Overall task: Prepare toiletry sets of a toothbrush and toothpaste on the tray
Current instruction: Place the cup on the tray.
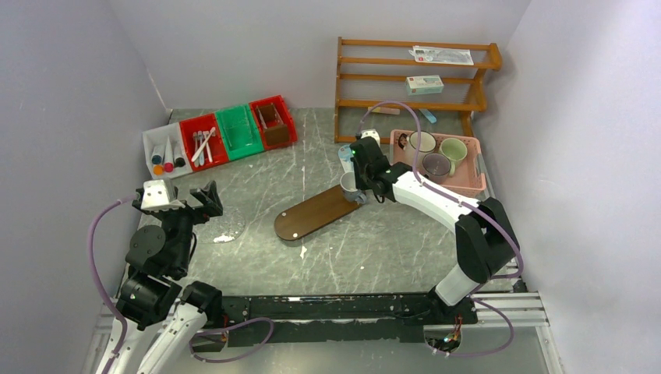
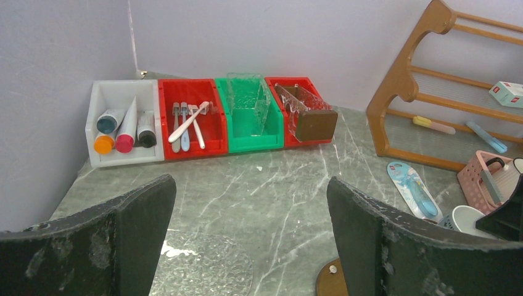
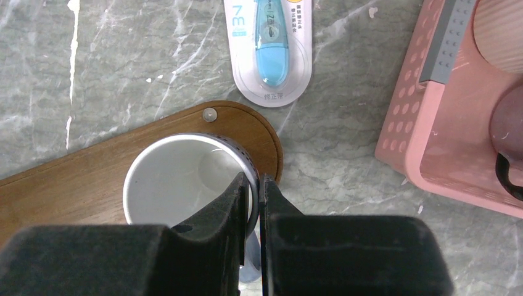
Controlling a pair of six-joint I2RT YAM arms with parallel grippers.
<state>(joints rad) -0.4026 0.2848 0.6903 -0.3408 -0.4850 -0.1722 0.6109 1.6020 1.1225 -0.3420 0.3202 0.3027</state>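
Note:
The dark brown oval tray (image 1: pixel 312 214) (image 3: pixel 68 185) lies slantwise mid-table. On its far right end stands a grey mug (image 1: pixel 348 185) (image 3: pixel 176 185), white inside and with nothing in it. My right gripper (image 1: pixel 358 191) (image 3: pixel 254 185) is shut on the mug's rim, one finger inside and one outside. Slim toothbrushes (image 2: pixel 188 122) (image 1: pixel 204 144) lie in a red bin at the back left. Tubes (image 2: pixel 126 126) (image 1: pixel 165 153) fill the white bin beside it. My left gripper (image 1: pixel 178 204) (image 2: pixel 251 185) hangs open over the left of the table, holding nothing.
A green bin (image 2: pixel 250 117) and a second red bin (image 2: pixel 302 117) continue the row. A pink basket (image 1: pixel 471 181) (image 3: pixel 425 129) with more mugs sits right of the tray, in front of a wooden rack (image 1: pixel 413 78). A blue packaged item (image 3: pixel 269 49) lies beyond the tray end. A clear glass disc (image 2: pixel 203 268) lies below my left gripper.

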